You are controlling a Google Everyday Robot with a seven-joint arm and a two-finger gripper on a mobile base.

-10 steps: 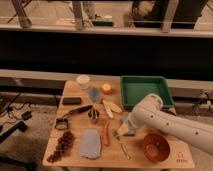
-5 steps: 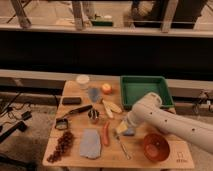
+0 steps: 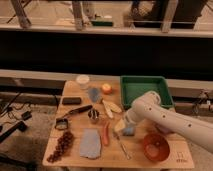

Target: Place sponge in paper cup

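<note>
Gripper (image 3: 126, 125) by sponge (image 3: 129, 132), paper cup (image 3: 83, 80) — far corner

Paper cup (image 3: 83, 80) stands rear left on bench (image 3: 136, 158). Sponge (image 3: 130, 132) lies front centre, gripper (image 3: 125, 124) directly at it. Cloth (image 3: 90, 144) lies left of sponge; bowl (image 3: 156, 147) right.

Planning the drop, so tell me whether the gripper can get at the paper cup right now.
Probably yes. The paper cup stands open-topped at the table's far edge; the gripper sits mid-table by the sponge, with low pale food pieces and a blue object between.
</note>
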